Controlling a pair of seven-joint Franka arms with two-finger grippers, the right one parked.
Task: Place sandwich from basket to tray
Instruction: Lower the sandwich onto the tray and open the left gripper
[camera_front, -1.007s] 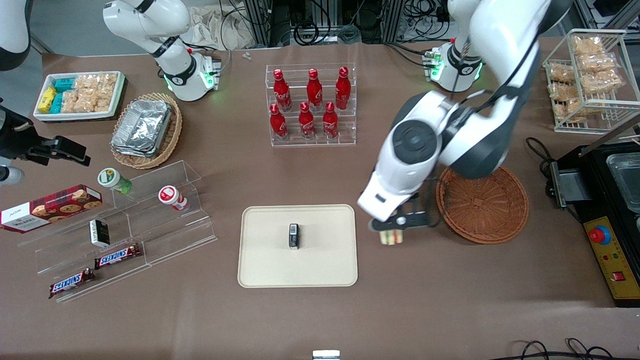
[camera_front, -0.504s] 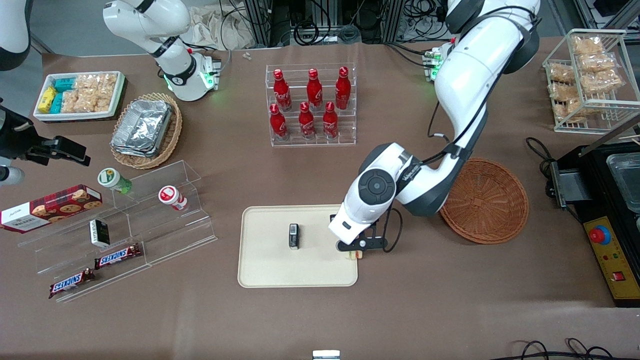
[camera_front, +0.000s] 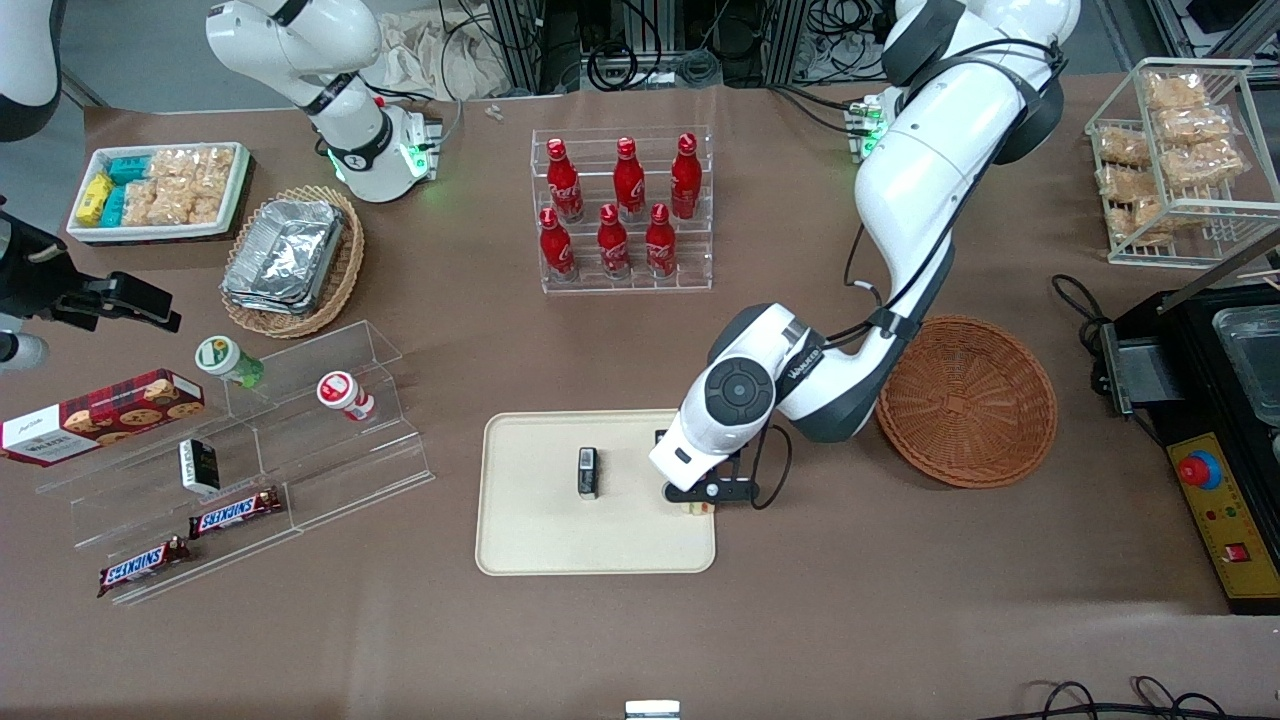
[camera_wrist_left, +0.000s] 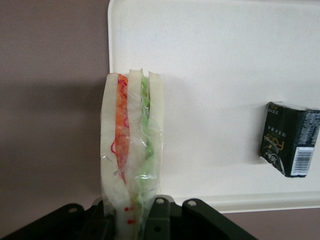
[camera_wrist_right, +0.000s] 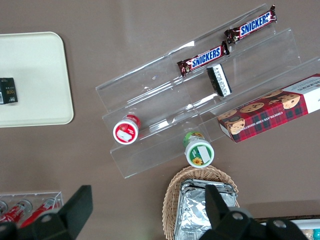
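Brown table; tool (camera_front: 697, 503) clamped on sandwich (camera_wrist_left: 131, 150), poised over tray (camera_front: 530, 540) edge nearest basket (camera_front: 966, 400).

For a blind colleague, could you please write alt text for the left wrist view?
The claw is shut on a clear-wrapped sandwich with orange and green filling, held at the edge of the cream tray, partly over the brown table. A small black packet lies on the tray, apart from the sandwich.

Six red bottles (camera_front: 620, 205) stand in the rack. Two Snickers bars (camera_front: 190, 540) (both on the clear shelf), two small tubs (camera_front: 285, 375), one sandwich (camera_wrist_left: 131, 155), one gripper (camera_front: 700, 497).
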